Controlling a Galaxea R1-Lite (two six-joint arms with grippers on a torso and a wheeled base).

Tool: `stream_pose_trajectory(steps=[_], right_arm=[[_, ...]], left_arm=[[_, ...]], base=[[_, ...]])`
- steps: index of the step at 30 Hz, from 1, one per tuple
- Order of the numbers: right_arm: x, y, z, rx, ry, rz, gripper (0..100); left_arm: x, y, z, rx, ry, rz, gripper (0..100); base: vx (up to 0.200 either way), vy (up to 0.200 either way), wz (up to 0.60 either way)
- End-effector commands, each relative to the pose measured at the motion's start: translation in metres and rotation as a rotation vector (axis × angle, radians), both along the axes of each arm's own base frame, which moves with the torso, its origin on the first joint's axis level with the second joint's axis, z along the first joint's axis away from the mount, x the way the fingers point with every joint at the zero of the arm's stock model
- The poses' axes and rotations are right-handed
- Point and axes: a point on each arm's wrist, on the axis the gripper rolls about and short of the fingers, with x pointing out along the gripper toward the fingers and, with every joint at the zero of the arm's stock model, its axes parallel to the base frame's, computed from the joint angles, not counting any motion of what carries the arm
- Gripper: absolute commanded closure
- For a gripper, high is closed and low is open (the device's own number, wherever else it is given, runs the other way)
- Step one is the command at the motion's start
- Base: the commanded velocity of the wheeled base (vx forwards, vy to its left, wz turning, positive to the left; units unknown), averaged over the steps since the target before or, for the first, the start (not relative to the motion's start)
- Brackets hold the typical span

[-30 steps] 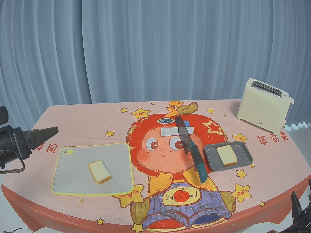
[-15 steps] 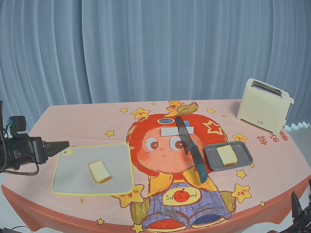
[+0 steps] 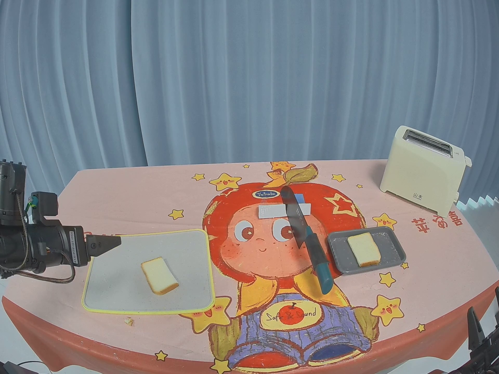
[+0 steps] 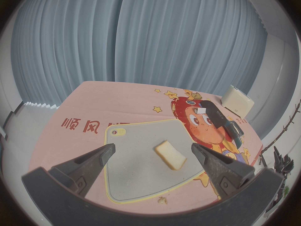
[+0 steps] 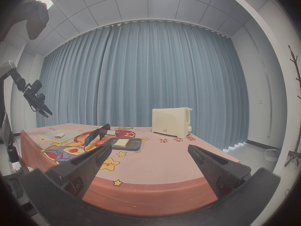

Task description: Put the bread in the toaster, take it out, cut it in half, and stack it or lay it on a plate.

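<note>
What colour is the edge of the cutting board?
Yellow, around the pale grey cutting board; clearest in the head view.

- Two pieces of bread [image 3: 159,275] [image 3: 364,249], at 8 o'clock and 4 o'clock on the worktop [image 3: 145,198].
- One cutting board [image 3: 114,286], at 8 o'clock.
- One knife [image 3: 306,237], near the centre.
- One tray [image 3: 391,244], at 4 o'clock.
- One toaster [image 3: 422,170], at 2 o'clock.
- One white block [image 3: 270,212].
- One crumb [image 3: 128,321].
- Two grippers: left gripper [image 3: 112,243], right gripper [image 5: 150,149].
</note>
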Motion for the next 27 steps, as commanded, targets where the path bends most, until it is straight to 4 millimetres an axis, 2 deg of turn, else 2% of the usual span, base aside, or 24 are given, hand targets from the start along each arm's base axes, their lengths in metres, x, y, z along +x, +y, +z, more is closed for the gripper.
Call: stream_pose_trajectory(steps=[1, 12, 17, 27], right_arm=[[0.000, 0.000, -0.005, 0.000, 0.001, 0.001, 0], [0.000, 0.000, -0.005, 0.000, 0.001, 0.001, 0], [0.000, 0.000, -0.005, 0.000, 0.001, 0.001, 0], [0.000, 0.000, -0.005, 0.000, 0.001, 0.001, 0]], left_arm=[[0.006, -0.005, -0.008, 0.019, 0.041, -0.009, 0], [0.020, -0.032, -0.034, 0.180, 0.132, 0.025, 0], [0.031, -0.037, -0.047, 0.203, 0.187, 0.063, 0], [0.040, -0.040, -0.058, 0.203, 0.236, 0.076, 0]], base=[[0.000, 0.000, 0.00], [0.000, 0.000, 0.00], [0.000, 0.000, 0.00], [0.000, 0.000, 0.00]])
